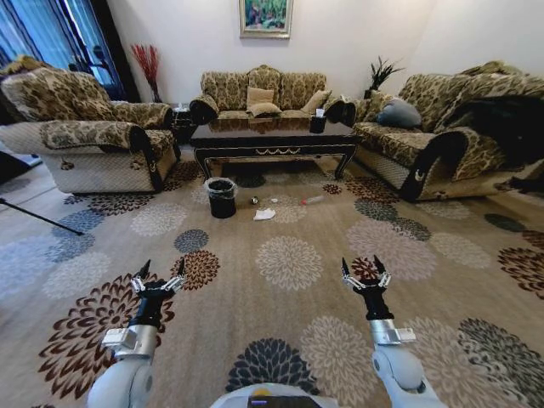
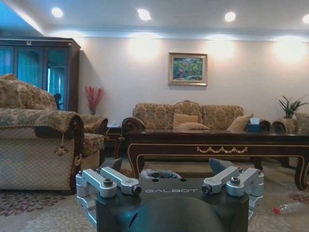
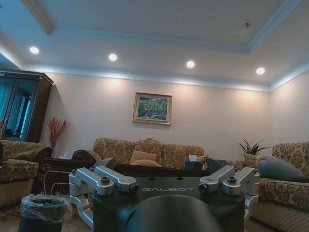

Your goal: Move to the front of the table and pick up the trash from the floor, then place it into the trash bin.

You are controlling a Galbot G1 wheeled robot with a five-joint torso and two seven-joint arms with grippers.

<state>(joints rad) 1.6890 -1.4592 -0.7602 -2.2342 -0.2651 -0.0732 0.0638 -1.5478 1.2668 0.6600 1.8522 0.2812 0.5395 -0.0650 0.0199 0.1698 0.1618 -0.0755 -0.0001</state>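
Note:
The dark-brown table (image 1: 272,151) stands far ahead between the sofas. In front of it, on the flower-patterned carpet floor (image 1: 289,293), lies the trash: a crumpled white napkin (image 1: 264,214), a tiny white scrap (image 1: 274,201), a small silvery ball (image 1: 254,201) and a clear plastic bottle with a red cap. Left of these stands the black trash bin (image 1: 222,197) with its plastic liner. My left gripper (image 1: 159,274) and right gripper (image 1: 364,268) are raised low in front of me, both open and empty, well short of the trash. In the right wrist view the trash bin (image 3: 42,212) stands in front of the table (image 3: 145,169).
An armchair (image 1: 85,136) stands at the left, a sofa (image 1: 263,93) behind the table and another sofa (image 1: 442,136) at the right. A black tissue box (image 1: 317,124) sits on the table. A thin dark rod (image 1: 38,217) lies on the floor at far left.

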